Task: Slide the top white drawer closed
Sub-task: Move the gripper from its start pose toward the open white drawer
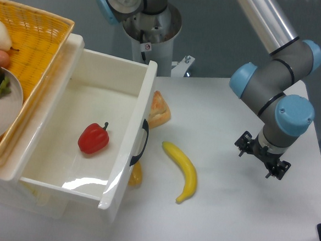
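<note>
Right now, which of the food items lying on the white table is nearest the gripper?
The long yellow banana. It lies alone mid-table toward the gripper, while the bread slice and the orange piece sit against the open top white drawer.

The arm (pixel 274 73) was built of silver-grey tubes and dark grey joint housings with light blue end caps — a red-marked sticker sat on its base column (pixel 150 29). The small black gripper (pixel 261 156) carried protruding bolts.

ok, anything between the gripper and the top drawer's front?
Yes. The banana lies on the table between the gripper and the top white drawer, which is pulled out with a red pepper inside. A bread piece and a yellow-orange item sit right against the drawer front.
</note>
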Action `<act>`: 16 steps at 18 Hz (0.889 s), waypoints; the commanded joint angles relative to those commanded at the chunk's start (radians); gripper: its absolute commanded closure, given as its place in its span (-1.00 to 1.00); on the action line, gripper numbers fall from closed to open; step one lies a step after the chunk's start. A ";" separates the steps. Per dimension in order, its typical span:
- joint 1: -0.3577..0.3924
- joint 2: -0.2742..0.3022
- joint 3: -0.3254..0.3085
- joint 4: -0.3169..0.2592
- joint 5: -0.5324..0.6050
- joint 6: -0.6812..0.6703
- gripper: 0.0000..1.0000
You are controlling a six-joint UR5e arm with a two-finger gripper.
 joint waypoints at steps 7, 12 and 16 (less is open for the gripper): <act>-0.003 0.011 -0.011 0.000 -0.032 0.031 -1.00; -0.038 0.014 -0.031 0.000 -0.011 -0.039 -1.00; -0.038 0.021 -0.031 -0.002 -0.023 -0.132 -1.00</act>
